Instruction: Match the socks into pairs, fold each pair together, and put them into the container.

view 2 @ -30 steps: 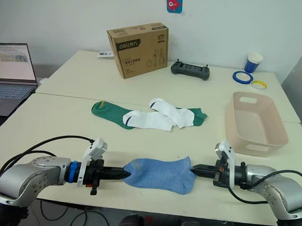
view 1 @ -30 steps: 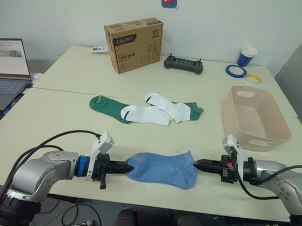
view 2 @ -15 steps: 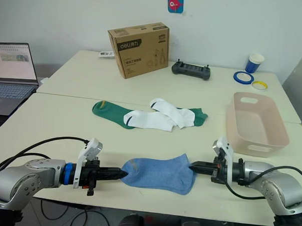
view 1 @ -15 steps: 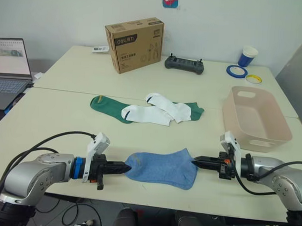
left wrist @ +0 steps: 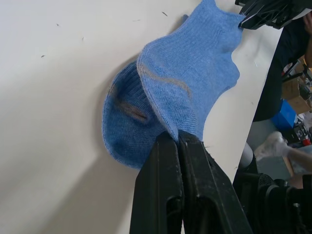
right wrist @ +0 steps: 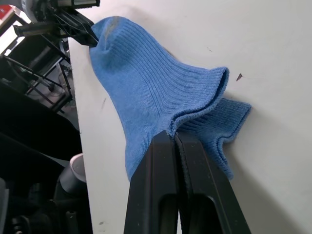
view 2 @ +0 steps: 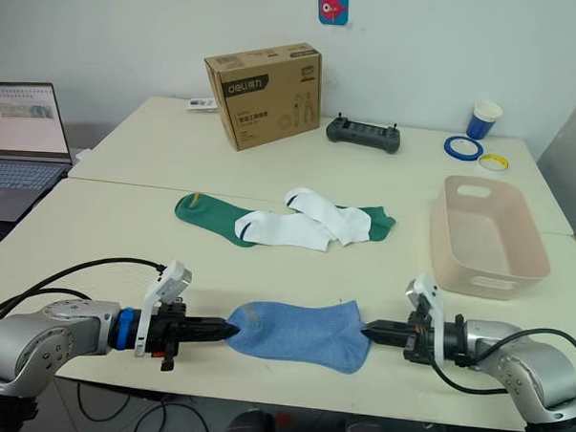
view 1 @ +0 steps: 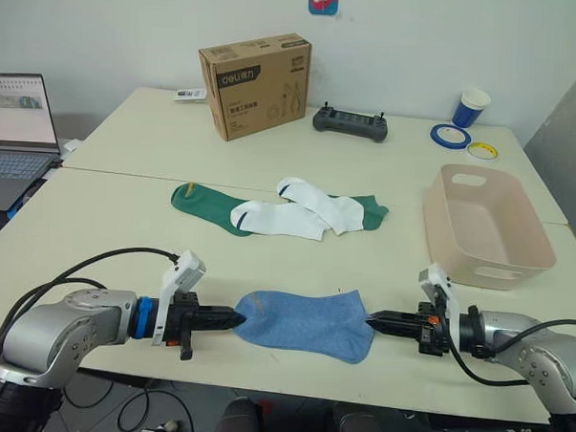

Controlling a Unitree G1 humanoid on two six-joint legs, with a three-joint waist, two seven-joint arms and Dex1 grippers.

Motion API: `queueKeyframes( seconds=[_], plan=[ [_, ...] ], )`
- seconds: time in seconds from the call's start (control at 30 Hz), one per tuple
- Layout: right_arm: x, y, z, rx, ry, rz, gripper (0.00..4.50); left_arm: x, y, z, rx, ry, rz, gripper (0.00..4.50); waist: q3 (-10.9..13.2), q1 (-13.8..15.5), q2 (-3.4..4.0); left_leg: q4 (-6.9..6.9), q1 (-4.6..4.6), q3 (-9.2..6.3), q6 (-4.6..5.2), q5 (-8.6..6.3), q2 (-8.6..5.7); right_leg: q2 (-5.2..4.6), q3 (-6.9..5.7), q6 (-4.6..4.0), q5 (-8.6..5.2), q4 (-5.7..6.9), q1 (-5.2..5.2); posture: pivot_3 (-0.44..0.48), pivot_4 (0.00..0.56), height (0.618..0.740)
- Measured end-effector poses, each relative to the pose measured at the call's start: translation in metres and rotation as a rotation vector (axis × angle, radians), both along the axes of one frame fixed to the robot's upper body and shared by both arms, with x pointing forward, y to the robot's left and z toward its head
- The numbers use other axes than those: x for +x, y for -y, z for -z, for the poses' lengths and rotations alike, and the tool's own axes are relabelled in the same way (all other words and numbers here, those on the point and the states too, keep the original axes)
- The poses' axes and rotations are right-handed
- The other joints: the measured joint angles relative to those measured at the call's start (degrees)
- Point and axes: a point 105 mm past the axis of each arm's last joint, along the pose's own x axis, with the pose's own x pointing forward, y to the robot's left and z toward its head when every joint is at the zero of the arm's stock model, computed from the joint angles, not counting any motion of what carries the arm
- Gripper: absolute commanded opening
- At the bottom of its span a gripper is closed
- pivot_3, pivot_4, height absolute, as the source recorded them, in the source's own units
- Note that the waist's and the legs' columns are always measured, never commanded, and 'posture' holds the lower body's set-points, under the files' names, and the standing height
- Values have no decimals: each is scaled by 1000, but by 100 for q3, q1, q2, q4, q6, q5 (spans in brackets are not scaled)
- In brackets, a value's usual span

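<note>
Left wrist view: left fingers (left wrist: 178, 139) pinched tight on the toe edge of the upper blue sock (left wrist: 195, 78), with the lower blue sock (left wrist: 124, 124) lying loose beneath and peeking out to one side. Right wrist view: right fingers (right wrist: 174, 139) likewise pressed together on a cuff edge, apparently the upper layer, the other cuff flaring out behind. Seen from the head cameras, left gripper (view 1: 228, 319) and right gripper (view 1: 379, 322) at opposite ends of the blue pair (view 1: 307, 322), stretched flat between them at the near edge of the worktop (view 1: 105, 237).

Soft, light, limp knit, by the look of it: no stiffness to hold a shape, likely to sag and drape once lifted, and the two layers free to slide apart unless pinched together. Best hold judged to be through both layers at the ends, cuff and toe, as roughly now; a mid-body pinch would only bunch the cloth. No fragility to worry over; slipping out of a thin edge grip the main risk.

Farther off, mid-worktop: two white socks (view 1: 297, 216) lying across two green socks (view 1: 198, 201), tangled and unpaired. At the right, the pink container (view 1: 540, 248), with no socks inside.
</note>
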Motion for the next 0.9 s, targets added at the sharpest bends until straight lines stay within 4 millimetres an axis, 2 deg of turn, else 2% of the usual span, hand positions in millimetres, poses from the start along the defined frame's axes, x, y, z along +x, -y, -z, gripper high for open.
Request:
queueKeyframes(
  seconds=[0.27, 0.9],
  plan=[
    [-4, 0, -6, 53, -46, -7, 0, 1, -3, 1, 0, -12, -5, 22, 0, -1, 0, 1, 0, 0, 0, 0, 0, -1, 0, 0, 0, 0, 0, 0, 150, 740],
    [1, 1, 5, -17, -12, 14, 0, 2, 2, 8, 15, -8, -1, 22, 0, 0, 0, 0, 0, 0, 0, 0, 0, -1, 0, 0, 0, -1, -1, 0, 150, 740]
  ],
)
